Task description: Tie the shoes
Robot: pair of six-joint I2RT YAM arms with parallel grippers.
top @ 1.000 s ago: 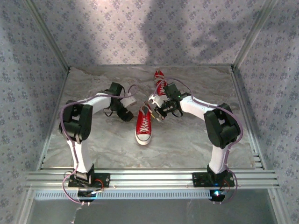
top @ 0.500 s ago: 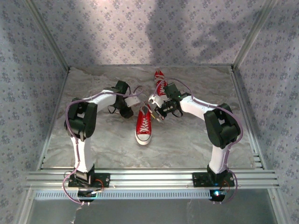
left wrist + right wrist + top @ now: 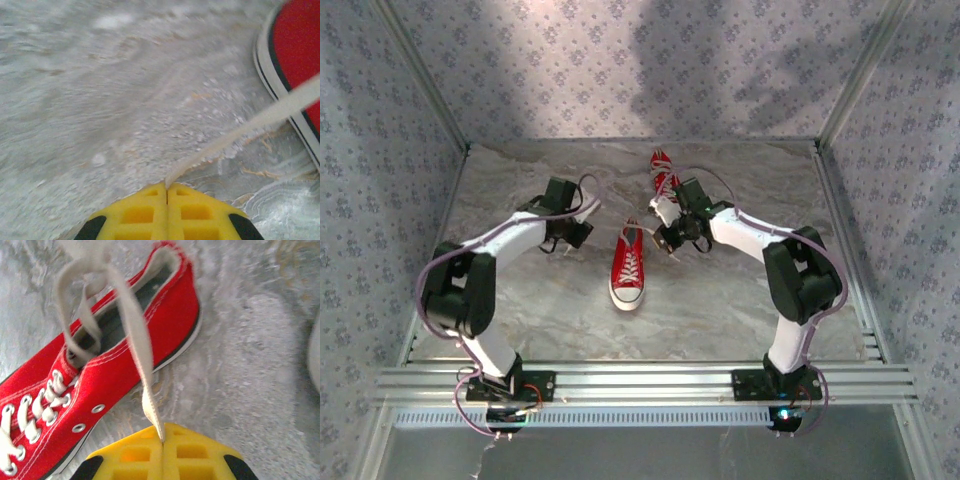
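Note:
A red shoe [image 3: 628, 266] lies mid-table with its white toe toward the arm bases. The other red shoe [image 3: 663, 172] lies behind it. My left gripper [image 3: 578, 233] sits left of the near shoe's heel. In the left wrist view it [image 3: 166, 186] is shut on a white lace [image 3: 235, 131] that runs taut up and right over the shoe's side [image 3: 280, 75]. My right gripper [image 3: 665, 238] sits right of the heel. In the right wrist view it [image 3: 162, 438] is shut on the other white lace [image 3: 137, 342], which rises to the shoe's [image 3: 120, 365] open collar.
Patterned walls and metal frame posts enclose the marbled table [image 3: 520, 310]. An aluminium rail [image 3: 640, 380] runs along the near edge by the arm bases. Bare table lies in front of and to both sides of the near shoe.
The left jaws have shut on a lace end, and the left arm has lifted, stretching the lace away from the shoe. The right gripper has shifted only slightly.

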